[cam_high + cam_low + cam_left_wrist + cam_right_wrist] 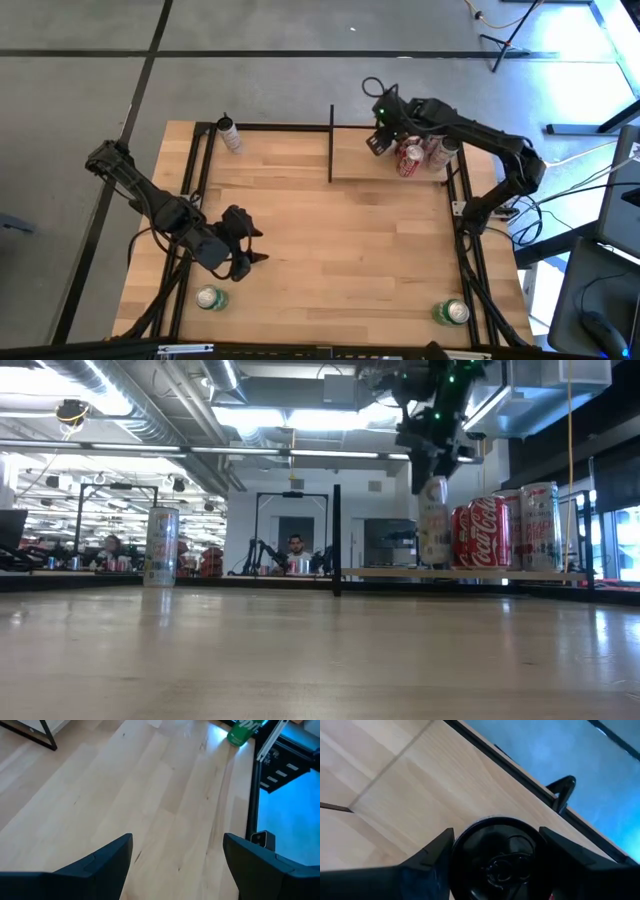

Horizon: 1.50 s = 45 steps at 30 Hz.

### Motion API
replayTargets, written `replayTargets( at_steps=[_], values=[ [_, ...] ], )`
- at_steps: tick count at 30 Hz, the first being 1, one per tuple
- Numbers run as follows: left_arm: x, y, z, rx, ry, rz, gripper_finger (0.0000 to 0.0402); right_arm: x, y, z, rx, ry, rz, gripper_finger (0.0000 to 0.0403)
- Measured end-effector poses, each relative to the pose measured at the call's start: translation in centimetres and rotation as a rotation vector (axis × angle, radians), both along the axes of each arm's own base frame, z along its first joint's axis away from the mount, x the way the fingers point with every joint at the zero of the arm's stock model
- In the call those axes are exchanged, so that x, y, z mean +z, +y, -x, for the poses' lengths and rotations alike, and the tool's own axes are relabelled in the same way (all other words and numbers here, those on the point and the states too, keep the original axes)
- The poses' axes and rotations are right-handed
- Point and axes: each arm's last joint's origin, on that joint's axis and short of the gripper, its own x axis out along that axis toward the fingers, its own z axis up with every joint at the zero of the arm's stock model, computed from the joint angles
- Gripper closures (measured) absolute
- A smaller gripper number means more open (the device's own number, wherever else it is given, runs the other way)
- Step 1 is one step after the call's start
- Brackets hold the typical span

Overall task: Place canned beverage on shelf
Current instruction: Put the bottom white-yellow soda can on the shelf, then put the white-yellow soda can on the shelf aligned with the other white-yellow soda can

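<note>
Three cans [505, 527] are already up on the shelf [390, 180], the right claw [383, 138] pinching a fourth one [434, 522] just over its board, while three more wait on the table [330, 260], the left claw [248, 240] spread and empty.

Light: bright, from ceiling strip lamps [300, 452] in the low view.
Glare: pale sheen on the table [300, 660] near its front edge.
Blur: can top [495, 855] soft in the right wrist view.
Cast: blue floor [295, 810].
</note>
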Motion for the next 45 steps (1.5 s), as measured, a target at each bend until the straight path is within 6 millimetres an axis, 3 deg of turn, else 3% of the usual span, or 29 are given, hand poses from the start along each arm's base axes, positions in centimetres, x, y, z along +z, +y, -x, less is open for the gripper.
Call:
replayTargets(
  at_steps=[8,13,20,24,30,36,41,45],
  values=[
    [0.1,0.6,-0.5,0.035,-0.016,0.007,0.0104,-1.5,-1.8,1.2,-0.033,-0.011,-0.041,0.0186],
    [0.1,1.0,-0.8,0.057,-0.017,0.007,0.0104,-1.5,-1.8,1.3,-0.03,-0.012,-0.044,0.0185],
    [0.1,1.4,-1.0,0.074,-0.02,0.009,0.0104,-1.7,-1.8,1.3,-0.025,0.01,-0.053,0.0082],
    [0.2,1.4,-1.0,0.068,-0.023,0.014,0.0104,-1.6,-1.8,1.3,-0.006,0.024,-0.034,0.0049],
    [0.4,1.3,-1.2,0.08,-0.053,0.014,0.0104,0.7,-2.0,1.1,0.054,0.016,0.038,0.0048],
    [0.7,2.1,-1.6,0.279,-0.152,0.013,0.0104,4.5,-1.8,1.0,0.146,-0.044,0.105,0.006],
    [0.8,4.7,-2.6,0.469,-0.197,0.027,0.0104,7.7,0.8,0.3,0.321,-0.22,0.133,0.0064],
    [1.3,8.2,-3.6,0.592,-0.203,0.016,0.0104,9.1,3.4,-0.7,0.472,-0.344,0.156,0.0064]
  ],
)
